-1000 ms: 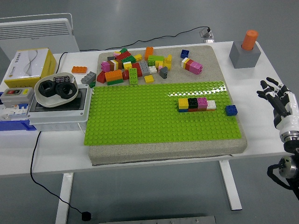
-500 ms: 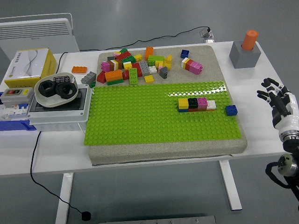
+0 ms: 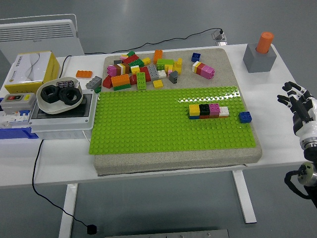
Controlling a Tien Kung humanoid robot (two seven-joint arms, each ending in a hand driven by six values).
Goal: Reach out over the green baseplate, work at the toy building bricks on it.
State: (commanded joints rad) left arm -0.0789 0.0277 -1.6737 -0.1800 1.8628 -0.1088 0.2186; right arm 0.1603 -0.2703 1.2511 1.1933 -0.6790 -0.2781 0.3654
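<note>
You see the green baseplate (image 3: 168, 121) lying flat on a grey mat (image 3: 173, 156) in the middle of the white desk (image 3: 59, 158). On its right part stands a short row of bricks (image 3: 208, 110): yellow, black, pink and white, side by side. A single blue brick (image 3: 244, 117) sits just beside the row, near the right edge of the plate. Behind the plate, on the mat, lies a loose pile of bricks (image 3: 143, 69) in many colours.

At the left, a white bowl (image 3: 59, 101) holds black ring-shaped parts (image 3: 55, 93); the bowl rests on a grey box (image 3: 62, 119). At the far right corner, a grey block (image 3: 259, 58) carries an orange cylinder (image 3: 265, 42).

Your right hand (image 3: 299, 106) is at the right edge of the desk, well apart from the plate, fingers spread and holding nothing. Compared with a second ago, it has moved a little to the right. The bricks have not moved.
</note>
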